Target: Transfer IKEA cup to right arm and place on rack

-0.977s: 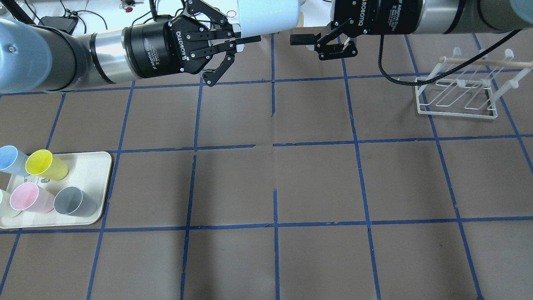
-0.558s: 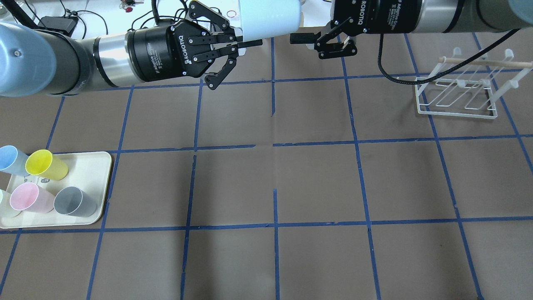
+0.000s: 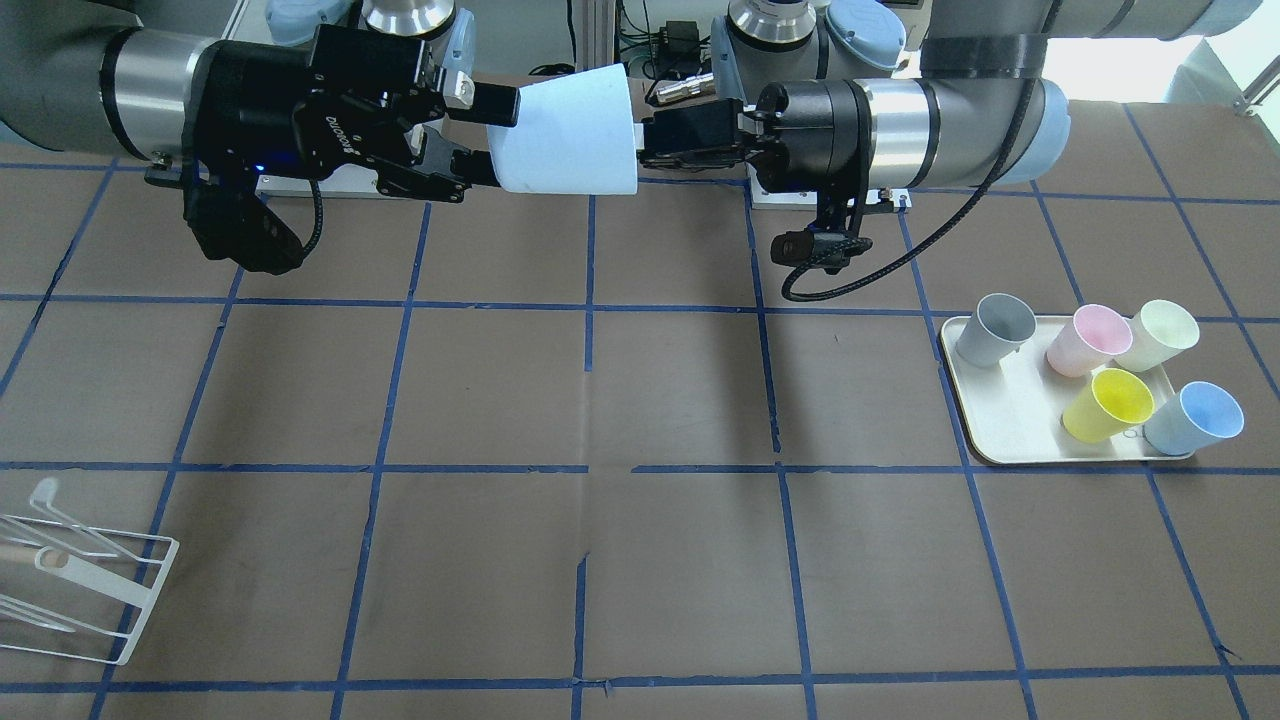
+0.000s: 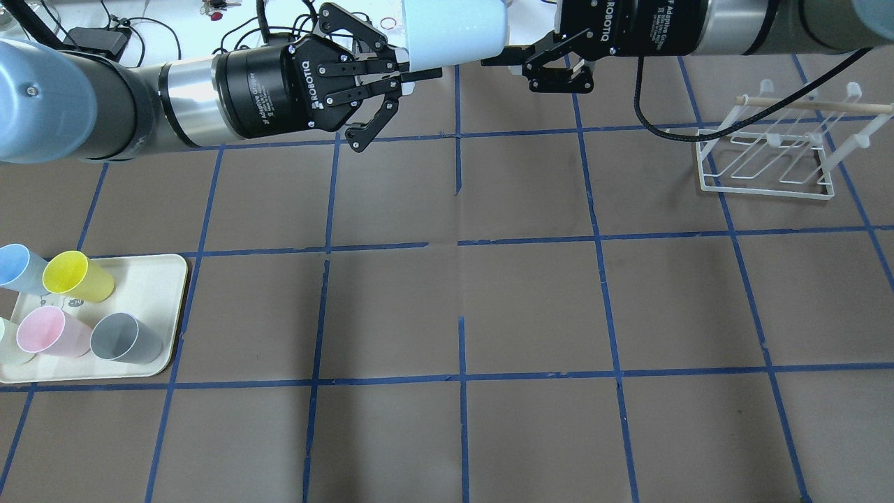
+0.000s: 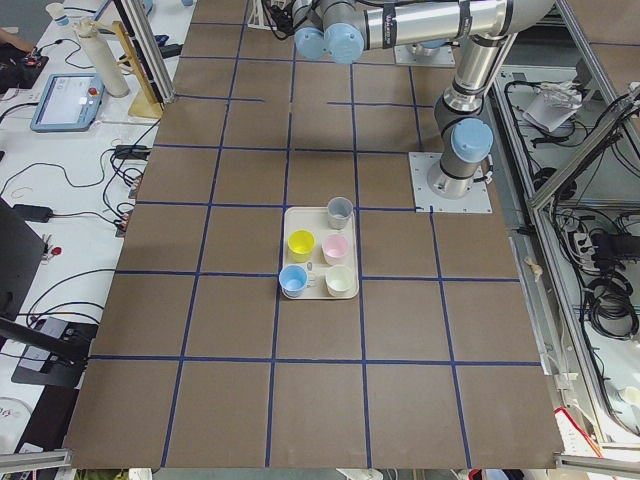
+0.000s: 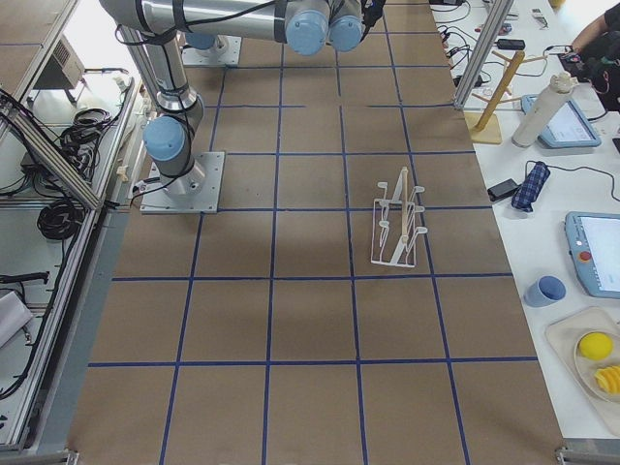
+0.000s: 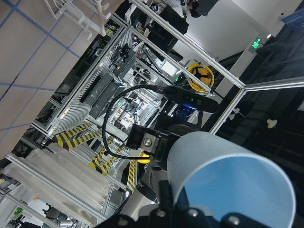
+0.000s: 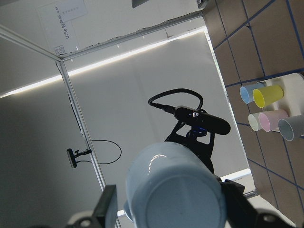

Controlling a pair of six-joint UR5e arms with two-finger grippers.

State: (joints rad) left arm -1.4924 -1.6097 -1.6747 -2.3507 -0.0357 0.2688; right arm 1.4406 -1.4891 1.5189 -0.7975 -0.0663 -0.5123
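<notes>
The IKEA cup point(image 3: 570, 135) hung in the air on its side, high over the brown surface point(image 4: 531, 307), between the two arms. Its wide open end faced the left arm point(image 4: 105, 98) and its small closed end faced the right arm point(image 4: 733, 28). The left fingers point(image 3: 685, 135) were pinched shut on the rim of the cup and held it up. The right fingers point(image 3: 490, 103) were spread apart, one on each side of the small end. In the right wrist view one of them showed a little gap from the cup, so they had no grip on it. The rack point(image 4: 770, 142) stood on the surface on the right arm's side, well apart from the cup. On the left arm's side sat a cream tray point(image 4: 150, 279) with five more cups standing on it: a grey cup point(image 4: 126, 339), a pink cup point(image 4: 49, 332), a yellow cup point(image 4: 73, 276), a blue cup point(image 4: 17, 265) and a pale green cup point(image 3: 1160, 335).
</notes>
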